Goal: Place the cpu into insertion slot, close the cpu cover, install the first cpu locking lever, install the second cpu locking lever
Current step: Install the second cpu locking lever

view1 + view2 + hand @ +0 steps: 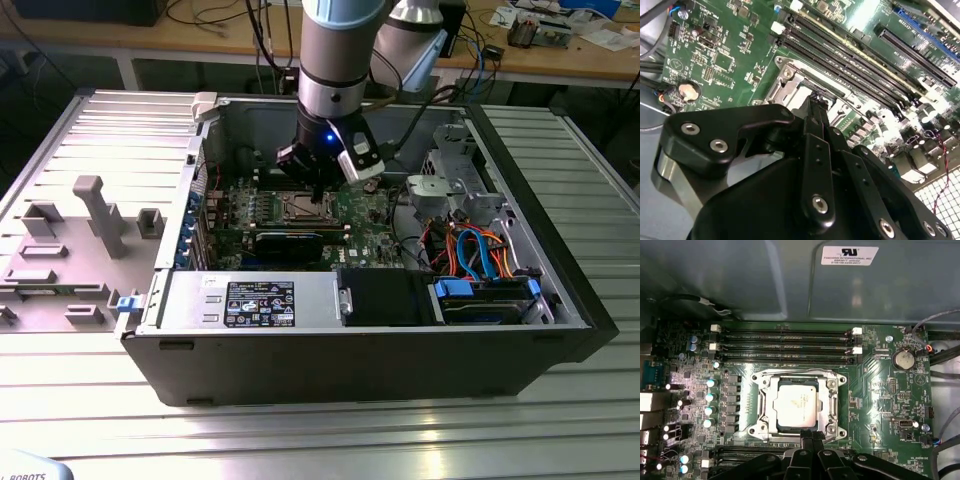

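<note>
Ribbed metal tabletop (420,440) carries the open computer case, where the cpu (796,406) already sits in its socket under the lowered cpu cover (799,378), directly beyond the end effector (811,436), whose fingers are pressed together and empty, with the levers' state unclear.

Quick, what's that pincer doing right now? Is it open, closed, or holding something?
Pincer: closed, fingers pressed together, holding nothing, tip at the edge of the cpu cover that frames the cpu.
</note>
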Motion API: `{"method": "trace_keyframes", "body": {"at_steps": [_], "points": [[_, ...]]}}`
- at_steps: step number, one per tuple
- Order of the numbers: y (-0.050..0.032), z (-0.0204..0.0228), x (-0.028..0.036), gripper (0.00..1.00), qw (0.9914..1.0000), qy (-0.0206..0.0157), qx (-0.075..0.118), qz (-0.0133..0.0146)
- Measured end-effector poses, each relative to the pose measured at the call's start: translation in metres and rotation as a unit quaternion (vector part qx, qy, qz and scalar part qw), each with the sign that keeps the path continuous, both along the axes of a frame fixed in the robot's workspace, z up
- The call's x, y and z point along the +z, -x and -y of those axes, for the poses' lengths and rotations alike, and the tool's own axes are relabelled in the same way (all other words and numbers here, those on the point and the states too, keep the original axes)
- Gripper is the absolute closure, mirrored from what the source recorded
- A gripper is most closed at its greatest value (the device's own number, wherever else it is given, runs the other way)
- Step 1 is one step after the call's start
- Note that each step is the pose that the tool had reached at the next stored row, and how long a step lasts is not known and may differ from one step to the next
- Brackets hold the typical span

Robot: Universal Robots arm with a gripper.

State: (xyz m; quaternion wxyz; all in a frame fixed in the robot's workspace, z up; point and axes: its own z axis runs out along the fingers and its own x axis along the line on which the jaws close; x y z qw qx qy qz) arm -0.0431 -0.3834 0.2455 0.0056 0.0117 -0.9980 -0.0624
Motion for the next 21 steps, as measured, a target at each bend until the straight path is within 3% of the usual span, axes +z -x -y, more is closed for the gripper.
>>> {"method": "trace_keyframes", "body": {"at_steps": [3, 8, 15, 21], "points": [[0.0002, 0.0010, -0.0015, 0.89, 1.00000, 0.0000, 0.000, -0.0007], [0.0002, 0.0066, -0.0069, 0.89, 0.99996, 0.0008, 0.000, -0.0085], [0.0004, 0.0161, -0.0086, 0.89, 0.99995, 0.0008, 0.004, -0.0092], [0.0137, 0.0163, -0.0140, 0.89, 0.99990, 0.0024, 0.006, -0.0129]]}}
